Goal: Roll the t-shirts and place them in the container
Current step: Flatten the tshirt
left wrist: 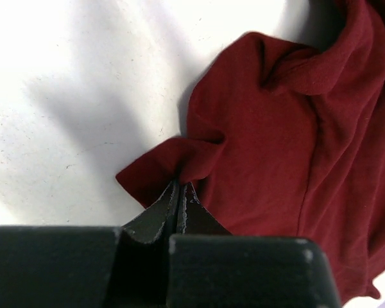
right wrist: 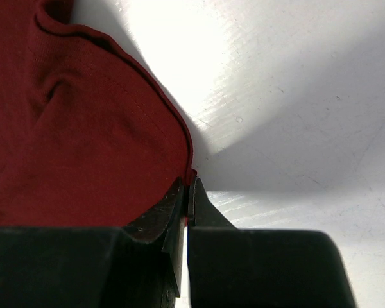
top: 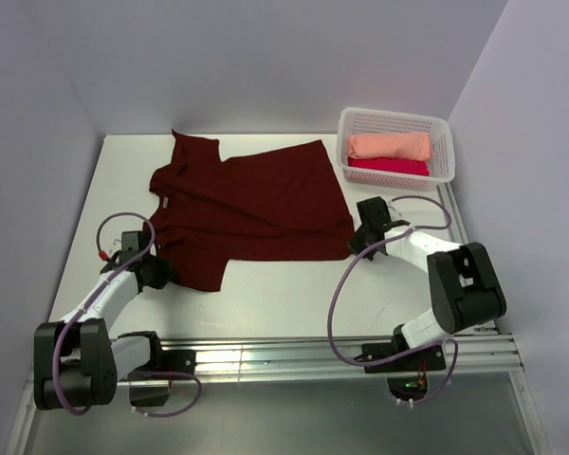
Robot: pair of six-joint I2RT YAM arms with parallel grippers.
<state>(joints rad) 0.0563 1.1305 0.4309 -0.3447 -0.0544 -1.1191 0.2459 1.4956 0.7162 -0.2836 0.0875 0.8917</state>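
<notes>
A dark maroon t-shirt (top: 251, 204) lies spread on the white table, its small pale neck label (top: 166, 202) at the left. My left gripper (top: 161, 273) is at the shirt's near-left part. In the left wrist view this gripper (left wrist: 181, 186) is shut on a pinched fold of the maroon t-shirt (left wrist: 269, 141). My right gripper (top: 357, 242) is at the shirt's near-right corner; in the right wrist view it (right wrist: 188, 183) is shut on the curved hem edge of the cloth (right wrist: 90, 147). A peach t-shirt (top: 389, 145) and a crimson-pink t-shirt (top: 389, 166) lie rolled in a basket.
The white plastic basket (top: 443, 142) stands at the back right, close behind the right arm. A metal rail (top: 294, 355) runs along the near table edge between the arm bases. Pale walls close in the table on the left, back and right.
</notes>
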